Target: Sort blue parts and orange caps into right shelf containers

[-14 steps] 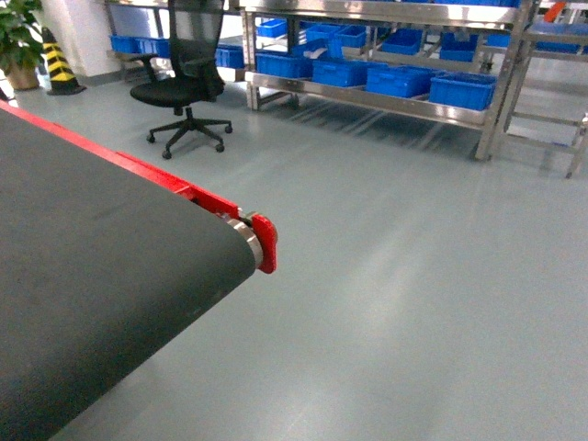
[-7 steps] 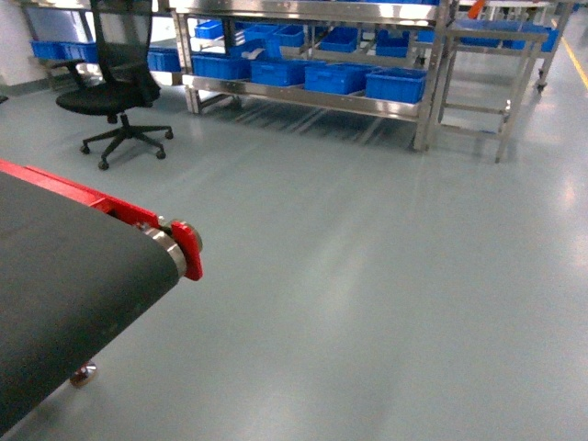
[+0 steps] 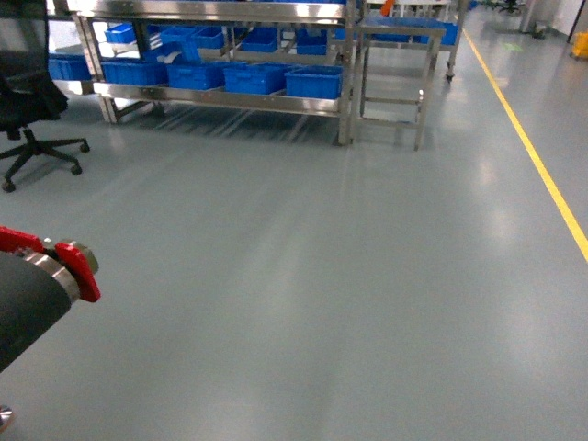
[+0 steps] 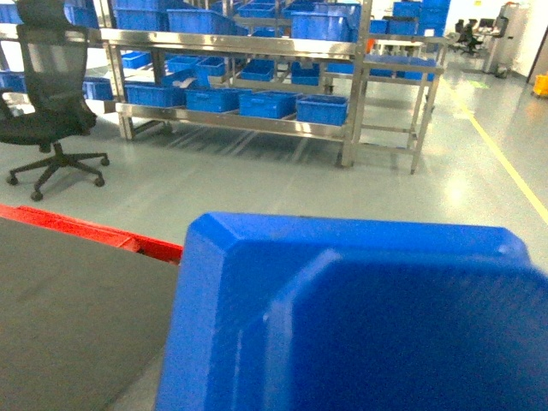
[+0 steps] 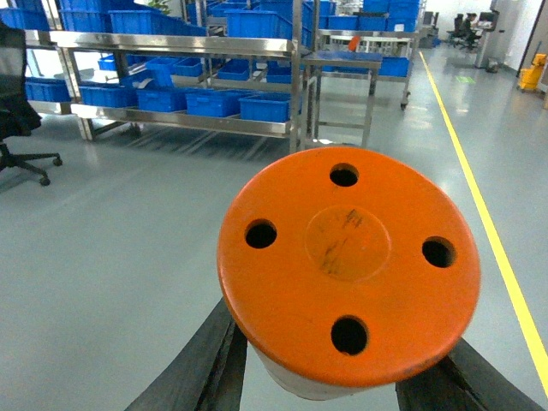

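Observation:
An orange cap (image 5: 347,257), a round disc with several holes on a pale body, fills the right wrist view. My right gripper (image 5: 338,381) is shut on it, and the black fingers (image 5: 201,372) show on both sides below it. A big blue part (image 4: 360,317) fills the lower left wrist view, held up close to the camera and hiding my left gripper's fingers. The right shelf containers (image 3: 312,83) are blue bins standing in a row on a steel shelf (image 3: 220,98) far ahead. Neither gripper shows in the head view.
The dark conveyor belt with its red end bracket (image 3: 78,271) lies at the lower left. A black office chair (image 3: 28,101) stands at the far left. A steel stand (image 3: 390,64) stands right of the shelf. A yellow floor line (image 3: 542,175) runs along the right. Grey floor lies between.
The head view has swung right. The conveyor end, chair and shelf have all slid left in it, and the yellow line has come into view.

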### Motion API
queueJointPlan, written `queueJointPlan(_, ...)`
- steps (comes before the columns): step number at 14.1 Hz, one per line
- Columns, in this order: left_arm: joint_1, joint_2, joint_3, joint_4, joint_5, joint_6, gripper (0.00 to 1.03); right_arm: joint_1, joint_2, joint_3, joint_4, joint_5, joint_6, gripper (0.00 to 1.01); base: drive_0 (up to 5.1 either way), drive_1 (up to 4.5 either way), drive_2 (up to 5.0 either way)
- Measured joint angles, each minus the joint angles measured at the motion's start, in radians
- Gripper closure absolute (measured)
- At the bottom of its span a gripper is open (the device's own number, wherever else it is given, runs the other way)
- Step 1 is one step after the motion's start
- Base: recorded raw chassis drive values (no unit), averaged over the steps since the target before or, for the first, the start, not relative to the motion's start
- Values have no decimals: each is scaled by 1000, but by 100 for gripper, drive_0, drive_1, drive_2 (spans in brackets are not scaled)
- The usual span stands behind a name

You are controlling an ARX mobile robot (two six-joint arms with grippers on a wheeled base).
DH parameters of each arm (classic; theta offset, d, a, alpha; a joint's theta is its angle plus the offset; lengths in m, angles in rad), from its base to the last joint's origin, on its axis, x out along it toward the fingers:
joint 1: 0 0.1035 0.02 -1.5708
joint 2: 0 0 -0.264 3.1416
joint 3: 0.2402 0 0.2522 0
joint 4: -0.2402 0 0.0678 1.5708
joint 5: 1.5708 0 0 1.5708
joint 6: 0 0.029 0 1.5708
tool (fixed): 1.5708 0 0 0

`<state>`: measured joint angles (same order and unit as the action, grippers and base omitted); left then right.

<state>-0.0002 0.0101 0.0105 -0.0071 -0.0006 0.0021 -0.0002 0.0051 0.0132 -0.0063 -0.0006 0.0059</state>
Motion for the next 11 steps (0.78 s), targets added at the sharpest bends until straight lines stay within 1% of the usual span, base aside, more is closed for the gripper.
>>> queueJointPlan(9, 0, 0, 0, 0, 0, 0, 59, 0, 0, 0, 0, 0, 0, 59, -159, -159, -159)
queueJointPlan(10, 0, 0, 0, 0, 0, 0, 59, 0, 0, 0, 0, 0, 0, 59, -166, -13, -319)
queueJointPlan(11, 0, 0, 0, 0, 0, 0, 59, 0, 0, 0, 0, 0, 0, 59, -117, 316, -550)
